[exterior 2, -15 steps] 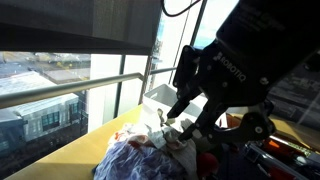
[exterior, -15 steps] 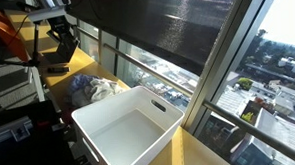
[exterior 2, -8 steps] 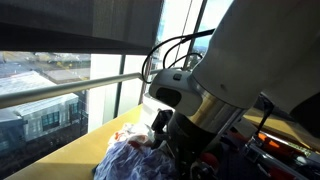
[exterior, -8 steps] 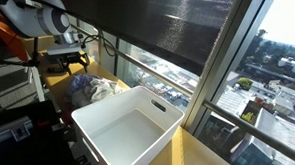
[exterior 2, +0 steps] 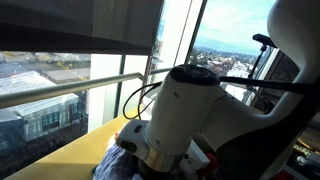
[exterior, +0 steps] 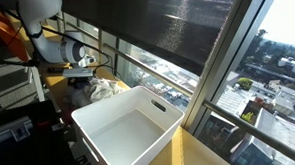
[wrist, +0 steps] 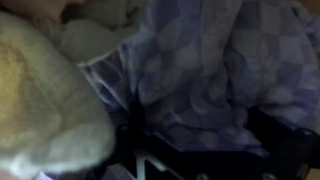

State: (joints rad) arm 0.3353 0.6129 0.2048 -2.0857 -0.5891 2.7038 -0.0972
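In the wrist view a blue-and-lilac checked cloth [wrist: 200, 60] fills most of the picture, with a white fluffy cloth [wrist: 40, 95] to its left. My gripper [wrist: 205, 150] is pressed down close to the checked cloth. Its dark fingers [wrist: 290, 140] stand wide apart at the bottom corners, open, with cloth lying between them. In both exterior views the white arm [exterior 2: 190, 110] bends down over the pile of clothes [exterior: 100, 90] on the yellow tabletop. The gripper [exterior: 84, 75] sits at the pile's far edge. Only a bit of the checked cloth [exterior 2: 122, 162] shows below the arm.
A large empty white bin [exterior: 159, 107] stands right beside the pile, along the window. The window's rail [exterior: 136, 55] and glass run close behind both. An orange object [exterior: 5, 34] and dark equipment [exterior: 14, 128] stand on the pile's other side.
The arm has swung in and come down onto the clothes pile, filling much of one exterior view. The fingers have spread wider apart.
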